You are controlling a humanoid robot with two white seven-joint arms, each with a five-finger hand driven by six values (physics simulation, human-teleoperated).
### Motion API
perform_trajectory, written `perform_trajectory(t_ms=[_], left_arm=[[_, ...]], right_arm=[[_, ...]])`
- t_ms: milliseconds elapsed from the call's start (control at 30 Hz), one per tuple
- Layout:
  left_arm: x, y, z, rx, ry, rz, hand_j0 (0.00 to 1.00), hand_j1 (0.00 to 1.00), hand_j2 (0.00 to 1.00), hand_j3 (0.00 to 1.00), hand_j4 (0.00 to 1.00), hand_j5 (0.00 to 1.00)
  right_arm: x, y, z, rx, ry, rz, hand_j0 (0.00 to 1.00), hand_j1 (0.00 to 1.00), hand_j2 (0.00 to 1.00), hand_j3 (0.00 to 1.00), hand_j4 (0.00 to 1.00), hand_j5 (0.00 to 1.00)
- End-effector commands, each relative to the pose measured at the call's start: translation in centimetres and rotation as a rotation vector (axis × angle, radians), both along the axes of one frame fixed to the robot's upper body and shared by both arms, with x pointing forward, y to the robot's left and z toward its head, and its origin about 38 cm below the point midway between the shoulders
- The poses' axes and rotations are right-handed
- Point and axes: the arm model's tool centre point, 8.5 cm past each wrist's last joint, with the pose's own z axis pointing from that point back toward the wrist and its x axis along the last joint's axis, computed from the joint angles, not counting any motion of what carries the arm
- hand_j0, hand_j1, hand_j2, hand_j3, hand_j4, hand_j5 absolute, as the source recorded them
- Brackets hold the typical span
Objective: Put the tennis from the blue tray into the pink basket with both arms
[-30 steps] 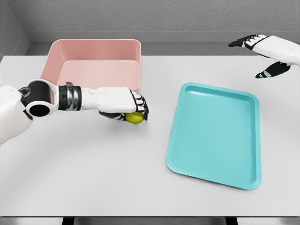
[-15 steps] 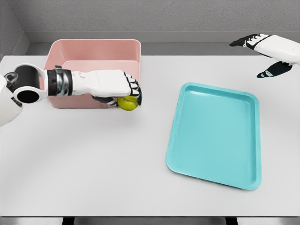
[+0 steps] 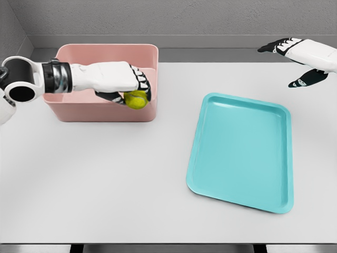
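— One yellow-green tennis ball point(image 3: 137, 99), gripped under the left hand point(image 3: 124, 84); where does it sit relative to the pink plastic basket point(image 3: 105, 112)?

— Over the basket's front-right part, just inside the near wall, I judge. One basket, one empty blue tray point(image 3: 239, 150). The right hand point(image 3: 300, 58), fingers spread and holding nothing, hovers well apart at far right.

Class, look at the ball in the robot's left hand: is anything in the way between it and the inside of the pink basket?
Nothing visible. The left hand holds the tennis ball at the pink basket, near its right end, and no object lies between them.
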Motion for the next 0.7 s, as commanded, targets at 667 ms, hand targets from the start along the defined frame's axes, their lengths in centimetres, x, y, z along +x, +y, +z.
perform_trajectory(t_ms=[667], left_arm=[[5.2, 3.9, -1.4, -0.017, 0.06, 0.217, 0.58, 0.58, 0.58, 0.58, 0.58, 0.58]], right_arm=[[-0.1, -0.3, 0.2, 0.002, -0.002, -0.006, 1.0, 1.0, 1.0, 1.0, 1.0, 1.0]])
